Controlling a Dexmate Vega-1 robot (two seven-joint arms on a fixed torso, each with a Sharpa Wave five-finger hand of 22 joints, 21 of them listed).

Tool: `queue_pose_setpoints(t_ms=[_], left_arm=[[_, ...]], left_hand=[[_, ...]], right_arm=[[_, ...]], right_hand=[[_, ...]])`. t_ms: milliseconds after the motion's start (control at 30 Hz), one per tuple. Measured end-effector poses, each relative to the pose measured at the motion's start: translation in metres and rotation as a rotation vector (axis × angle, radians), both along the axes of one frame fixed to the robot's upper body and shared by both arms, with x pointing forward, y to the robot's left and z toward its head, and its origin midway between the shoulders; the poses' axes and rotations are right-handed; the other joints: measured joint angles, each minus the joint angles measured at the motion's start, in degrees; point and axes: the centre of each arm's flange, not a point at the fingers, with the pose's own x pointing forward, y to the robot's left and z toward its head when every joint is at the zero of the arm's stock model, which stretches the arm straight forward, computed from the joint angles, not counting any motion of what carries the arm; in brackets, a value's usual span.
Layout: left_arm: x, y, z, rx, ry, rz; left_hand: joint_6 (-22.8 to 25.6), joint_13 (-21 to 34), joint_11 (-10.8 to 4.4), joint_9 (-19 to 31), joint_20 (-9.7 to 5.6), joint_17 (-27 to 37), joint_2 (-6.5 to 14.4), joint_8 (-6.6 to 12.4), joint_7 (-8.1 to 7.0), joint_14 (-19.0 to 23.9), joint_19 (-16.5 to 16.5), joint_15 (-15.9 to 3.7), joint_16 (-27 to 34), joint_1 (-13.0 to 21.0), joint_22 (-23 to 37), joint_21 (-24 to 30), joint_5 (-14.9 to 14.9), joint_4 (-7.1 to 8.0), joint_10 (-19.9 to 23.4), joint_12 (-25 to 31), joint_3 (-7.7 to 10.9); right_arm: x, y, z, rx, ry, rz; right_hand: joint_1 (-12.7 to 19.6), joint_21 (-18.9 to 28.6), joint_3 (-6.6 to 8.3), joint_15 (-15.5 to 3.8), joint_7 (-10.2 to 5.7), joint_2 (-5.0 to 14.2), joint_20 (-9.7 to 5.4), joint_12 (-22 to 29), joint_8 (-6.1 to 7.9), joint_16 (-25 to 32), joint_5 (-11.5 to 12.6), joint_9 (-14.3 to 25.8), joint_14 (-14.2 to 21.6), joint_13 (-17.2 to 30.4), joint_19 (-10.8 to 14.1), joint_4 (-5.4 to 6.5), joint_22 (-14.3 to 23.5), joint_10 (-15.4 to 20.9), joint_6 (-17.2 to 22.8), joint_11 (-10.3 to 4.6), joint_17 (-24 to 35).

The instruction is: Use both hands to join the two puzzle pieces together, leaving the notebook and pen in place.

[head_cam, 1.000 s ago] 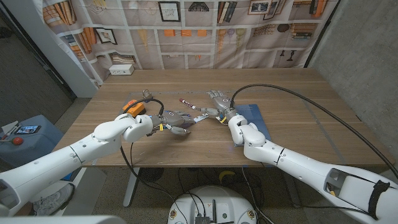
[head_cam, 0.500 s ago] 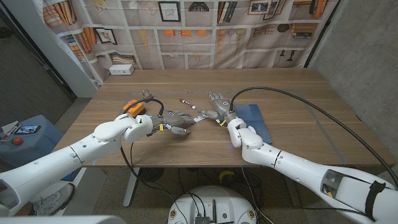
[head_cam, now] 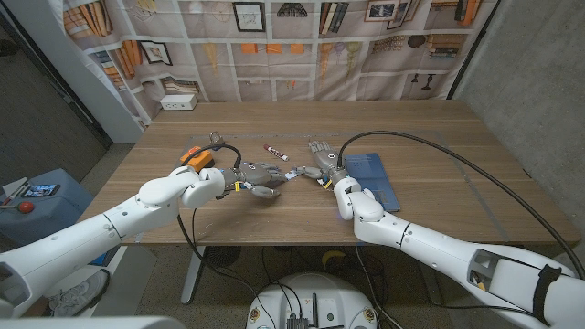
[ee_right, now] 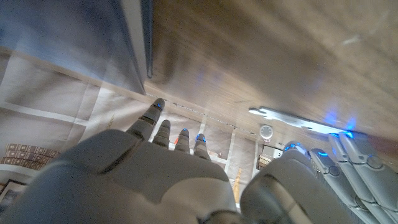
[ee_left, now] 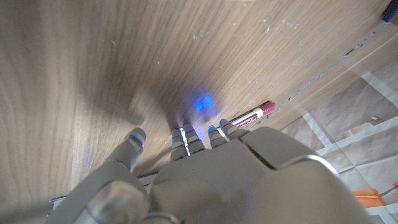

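Both hands meet at mid-frame: left hand and right hand, fingers apart, a white puzzle piece seemingly between their fingertips; grip unclear.

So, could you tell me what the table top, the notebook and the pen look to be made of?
Table: wood or wood veneer, matte, by its brown streaked grain. Notebook: blue cover with a dull finish, perhaps card or cloth; too small to tell. Pen: likely plastic, white barrel with a dark red cap, faintly glossy in the left wrist view.
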Motion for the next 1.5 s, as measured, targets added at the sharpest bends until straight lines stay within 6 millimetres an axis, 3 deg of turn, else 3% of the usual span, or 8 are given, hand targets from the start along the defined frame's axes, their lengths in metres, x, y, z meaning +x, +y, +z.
queue_pose_setpoints(t_ms=[133, 333, 400, 1000, 1500], left_arm=[[0.0, 0.0, 0.0, -0.001, 0.0, 0.0], [0.0, -0.001, 0.0, 0.0, -0.001, 0.0], [0.0, -0.001, 0.0, 0.0, -0.001, -0.001], [0.0, -0.002, 0.002, 0.0, -0.01, -0.001], [-0.003, -0.002, 0.004, -0.009, -0.029, -0.012]], left_hand=[[0.0, 0.0, 0.0, 0.0, 0.0, 0.0, 0.0, -0.01, 0.0, 0.0, 0.0, 0.0, 0.0, 0.0, 0.0, 0.0, 0.0, 0.0, 0.0, 0.0, 0.0], [0.0, 0.0, 0.0, 0.0, 0.0, 0.0, 0.0, -0.01, 0.01, 0.0, 0.0, 0.0, 0.0, 0.0, 0.0, 0.0, 0.0, 0.0, 0.0, 0.0, 0.0], [0.2, 0.0, 0.0, 0.0, 0.0, 0.0, 0.0, -0.02, 0.18, 0.0, 0.0, 0.0, 0.0, 0.0, 0.0, 0.0, 0.0, 0.0, 0.0, 0.0, 0.0], [0.2, 0.0, 0.0, 0.0, 0.0, 0.0, 0.0, -0.03, 0.18, 0.0, 0.0, 0.0, 0.0, 0.0, 0.0, 0.0, 0.0, 0.0, 0.0, 0.0, 0.0], [0.2, 0.0, 0.0, -0.2, 0.01, 0.0, 0.1, 0.02, 0.17, 0.0, 0.6, 0.0, 0.0, 0.5, 0.0, 0.0, 0.0, 0.0, 0.0, 0.0, 0.0]], right_arm=[[0.0, 0.0, 0.001, 0.005, 0.0, -0.001], [0.005, -0.002, -0.007, -0.006, 0.014, -0.017], [0.005, -0.002, -0.008, -0.007, 0.013, -0.018], [0.009, -0.007, -0.015, -0.007, 0.007, -0.041], [0.012, -0.011, -0.025, 0.005, 0.002, -0.052]], right_hand=[[0.6, 0.0, 0.03, 0.0, 0.0, 0.6, 0.0, 0.0, 0.0, 0.0, 0.0, 0.0, 0.0, 0.0, 0.0, -0.51, 0.0, 0.0, 0.0, 0.0, -0.2], [0.7, 0.0, 0.03, 0.0, 0.2, 0.54, 0.0, 0.0, 0.0, 0.0, 0.0, 0.0, 0.0, 0.0, 0.0, -0.5, 0.0, -0.2, -0.2, 0.21, -0.2], [1.5, 0.0, 0.04, 0.01, 0.0, -0.31, 0.0, 0.0, 0.0, 0.0, 0.0, 0.0, 0.0, 0.0, 0.0, -0.5, 0.0, -0.2, -0.4, 0.21, -0.2], [1.9, 0.0, 0.19, 0.11, 0.0, 0.07, 0.0, 0.0, 0.0, 0.0, 0.5, 0.0, -0.1, 0.0, 0.0, -1.3, 0.0, -0.2, -0.4, 0.2, -0.2], [1.9, 0.0, 0.2, 0.11, -0.32, 0.07, -0.32, 0.0, 0.26, 0.0, 0.7, 0.0, -0.1, 0.0, -0.3, -1.3, 0.0, -0.2, -0.7, 0.2, -0.2]])
